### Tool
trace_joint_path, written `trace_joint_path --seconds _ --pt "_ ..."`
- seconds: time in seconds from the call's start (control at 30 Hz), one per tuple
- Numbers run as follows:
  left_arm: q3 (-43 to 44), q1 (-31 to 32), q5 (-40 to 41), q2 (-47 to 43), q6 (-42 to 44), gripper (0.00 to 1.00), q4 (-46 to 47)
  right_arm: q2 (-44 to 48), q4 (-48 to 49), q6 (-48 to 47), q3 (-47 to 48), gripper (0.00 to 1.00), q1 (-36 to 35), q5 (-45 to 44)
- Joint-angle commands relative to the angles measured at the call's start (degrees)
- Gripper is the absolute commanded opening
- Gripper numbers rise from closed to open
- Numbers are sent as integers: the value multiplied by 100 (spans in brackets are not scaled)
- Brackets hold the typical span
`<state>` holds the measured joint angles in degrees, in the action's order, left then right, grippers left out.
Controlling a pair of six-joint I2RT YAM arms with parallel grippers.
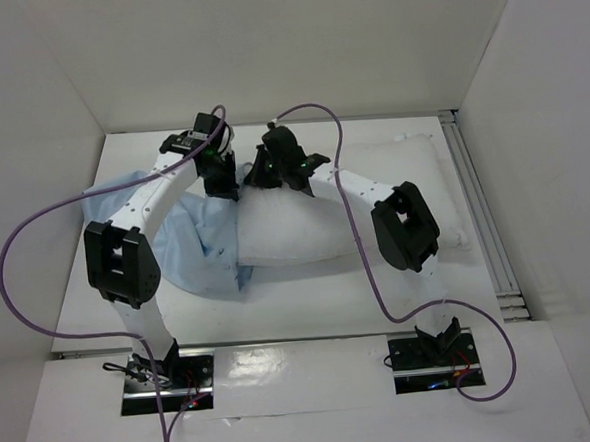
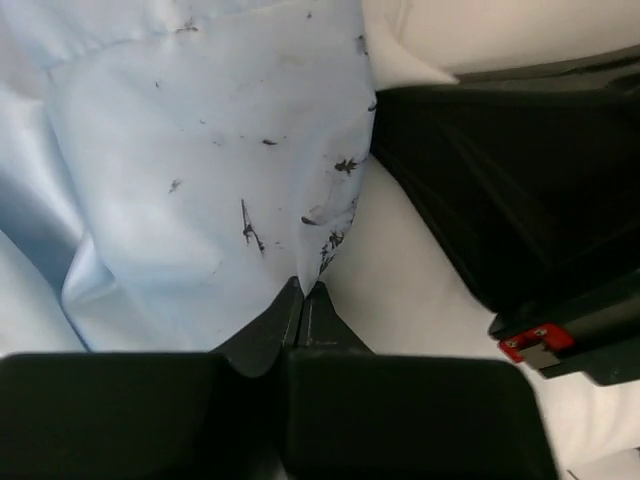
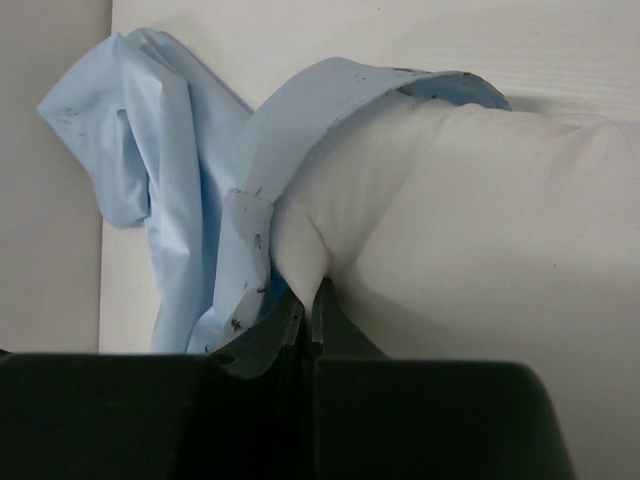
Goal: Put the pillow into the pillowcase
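Observation:
The white pillow (image 1: 364,202) lies across the middle of the table. Its left end is tucked under the hem of the light blue pillowcase (image 1: 192,249), which trails limp to the left. My left gripper (image 1: 220,184) is at that opening. In the left wrist view its jaws (image 2: 303,290) are shut on an edge of the speckled pillowcase (image 2: 200,170), with the pillow (image 2: 400,285) just to the right. My right gripper (image 1: 268,173) stands beside it, shut (image 3: 312,288) on a pinched fold of the pillow (image 3: 480,230), with the pillowcase (image 3: 180,190) hem arching over that end.
White walls close in the table (image 1: 310,300) at the back and on both sides. An aluminium rail (image 1: 480,215) runs along the right edge. Purple cables (image 1: 16,238) loop over both arms. The right arm's black body (image 2: 520,170) fills the right of the left wrist view.

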<state>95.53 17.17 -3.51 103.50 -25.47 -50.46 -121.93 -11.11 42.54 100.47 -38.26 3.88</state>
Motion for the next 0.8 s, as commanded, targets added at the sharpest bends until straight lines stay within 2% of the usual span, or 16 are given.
trace_joint_path --seconds 0.0,0.13,0.27,0.43,0.57,0.7,0.77 --pt "580 -38 237 100 -28 0 45 160 -154 -44 -281 0 56 -98" --pt "1309 -38 123 100 -28 0 -34 642 179 -44 -939 0 56 -98" --pt "1855 -38 -456 153 -28 0 -87 1152 479 -44 -1484 0 -84 -360" --pt "2329 14 -1511 284 -28 0 -140 1566 531 -271 -1591 0 -331 -774" --pt "2541 216 -1679 643 -150 0 -140 1637 452 -466 -1311 0 -568 -1336" --pt "2602 217 -1556 1283 -221 0 -7 1277 407 -291 -1038 0 -621 -2651" --pt "2603 217 -1618 1453 -221 0 -139 1277 487 -159 -1187 0 -621 -2944"
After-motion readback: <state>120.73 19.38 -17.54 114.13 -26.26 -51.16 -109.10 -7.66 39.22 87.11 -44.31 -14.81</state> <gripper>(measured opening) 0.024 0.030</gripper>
